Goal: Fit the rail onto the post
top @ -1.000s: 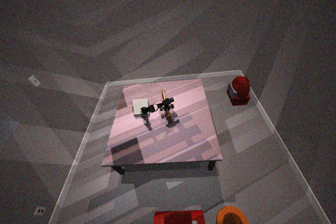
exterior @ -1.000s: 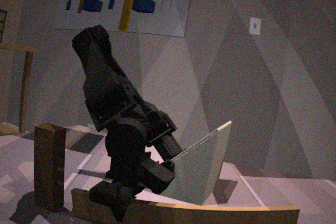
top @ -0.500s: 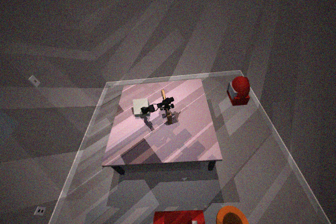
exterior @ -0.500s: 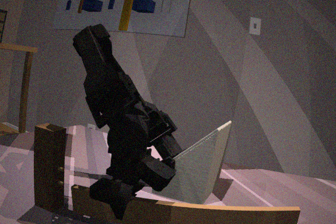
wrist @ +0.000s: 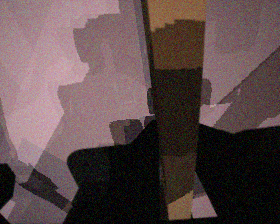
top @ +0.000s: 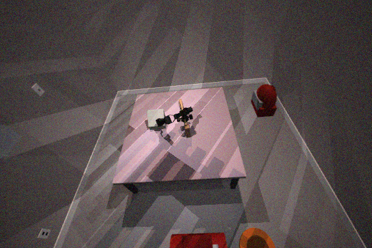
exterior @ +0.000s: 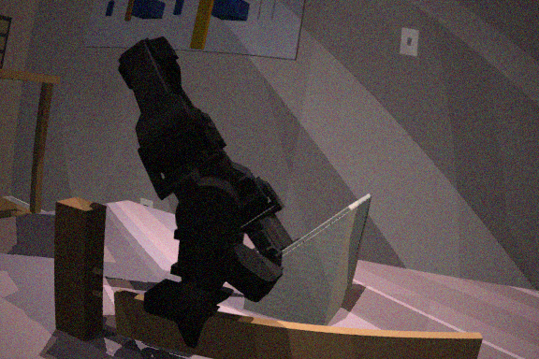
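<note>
The rail (exterior: 327,339) looks like plain wood, tan and matt, smooth with no visible grain; in the wrist view its top face (wrist: 178,100) reads flat and dull. The post (exterior: 80,264) at nine o'clock of it is darker brown wood, equally matt. The gripper (exterior: 187,310) clamped on the rail and the arm (exterior: 182,142) above look like black matt plastic or painted metal; which cannot be told. The table (top: 206,150) has a smooth pinkish matt top. The base block (exterior: 323,273) is pale grey-green, matt, with a lighter edge.
</note>
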Motion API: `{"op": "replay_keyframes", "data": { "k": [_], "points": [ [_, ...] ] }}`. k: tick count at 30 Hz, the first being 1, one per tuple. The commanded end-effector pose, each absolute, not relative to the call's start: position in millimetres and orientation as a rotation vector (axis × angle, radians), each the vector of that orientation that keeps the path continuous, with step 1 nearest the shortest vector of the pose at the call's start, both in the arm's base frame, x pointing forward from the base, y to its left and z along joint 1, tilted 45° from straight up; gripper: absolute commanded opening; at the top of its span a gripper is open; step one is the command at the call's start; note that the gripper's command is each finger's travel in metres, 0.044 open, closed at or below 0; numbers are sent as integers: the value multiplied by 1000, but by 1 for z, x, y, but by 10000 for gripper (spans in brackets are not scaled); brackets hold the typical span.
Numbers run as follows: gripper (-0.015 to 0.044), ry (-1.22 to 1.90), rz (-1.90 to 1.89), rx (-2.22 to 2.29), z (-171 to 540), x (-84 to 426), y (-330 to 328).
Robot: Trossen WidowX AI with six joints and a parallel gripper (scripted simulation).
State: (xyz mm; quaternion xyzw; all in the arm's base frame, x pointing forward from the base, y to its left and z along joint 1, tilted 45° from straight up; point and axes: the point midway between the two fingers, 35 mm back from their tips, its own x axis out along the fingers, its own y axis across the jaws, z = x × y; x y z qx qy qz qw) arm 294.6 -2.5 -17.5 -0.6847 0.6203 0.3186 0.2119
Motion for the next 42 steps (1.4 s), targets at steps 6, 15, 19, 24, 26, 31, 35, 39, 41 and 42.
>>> {"op": "replay_keyframes", "data": {
  "k": [6, 15, 19, 24, 26, 31, 35, 39, 41, 42],
  "points": [
    [0, 1701, 886, -1901, -12, 296, 6],
    [0, 1701, 887, -1901, -8, 296, 9],
    [0, 1701, 887, -1901, -7, 296, 11],
    [0, 1701, 887, -1901, -5, 296, 12],
    [0, 1701, 887, -1901, -5, 296, 13],
    [0, 1701, 887, -1901, -3, 296, 15],
    [0, 1701, 887, -1901, -1, 295, 16],
    [0, 1701, 887, -1901, 0, 295, 18],
    [0, 1701, 887, -1901, 1, 295, 19],
    [0, 1701, 887, -1901, 1, 295, 19]
  ]
}}
